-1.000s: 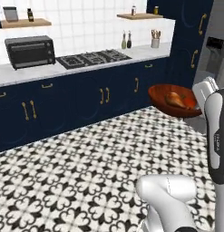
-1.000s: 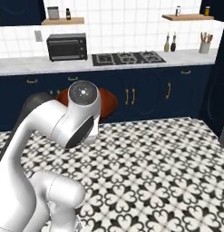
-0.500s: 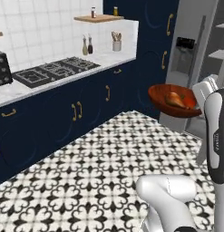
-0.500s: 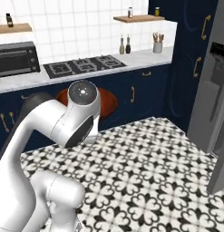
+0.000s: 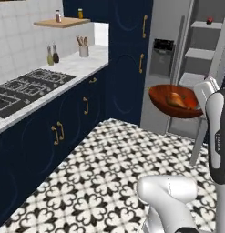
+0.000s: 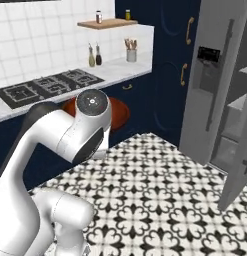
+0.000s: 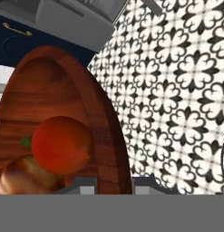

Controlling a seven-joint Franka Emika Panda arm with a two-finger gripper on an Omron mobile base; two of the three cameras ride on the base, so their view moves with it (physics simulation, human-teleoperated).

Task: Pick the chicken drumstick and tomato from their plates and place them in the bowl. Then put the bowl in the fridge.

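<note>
My gripper (image 7: pixel 114 183) is shut on the rim of the reddish-brown bowl (image 7: pixel 54 86), with one fingertip on each side of the rim. Inside the bowl lie the red tomato (image 7: pixel 62 145) and, beside it, the golden-brown chicken drumstick (image 7: pixel 27 177). From the left base camera, the bowl (image 5: pixel 168 93) hangs in the air at the hand, in front of the grey fridge (image 5: pixel 166 63), and the drumstick (image 5: pixel 176 100) shows inside it. The fridge (image 6: pixel 215 85) stands open, with its shelves (image 5: pixel 200 52) showing. The bowl (image 6: pixel 119 112) peeks out behind my arm. The plates are out of view.
A navy cabinet run with a white counter and a black cooktop (image 5: pixel 23 88) lies along the left. A utensil holder (image 5: pixel 83 50) and bottles (image 5: pixel 52 55) stand on it. A tall navy cabinet (image 5: pixel 130 54) adjoins the fridge. The open fridge door (image 6: pixel 240 165) juts over the patterned floor.
The whole picture has swept sideways as the base turns: the toaster oven left the views and the fridge came in. The bowl stays held at the gripper.
</note>
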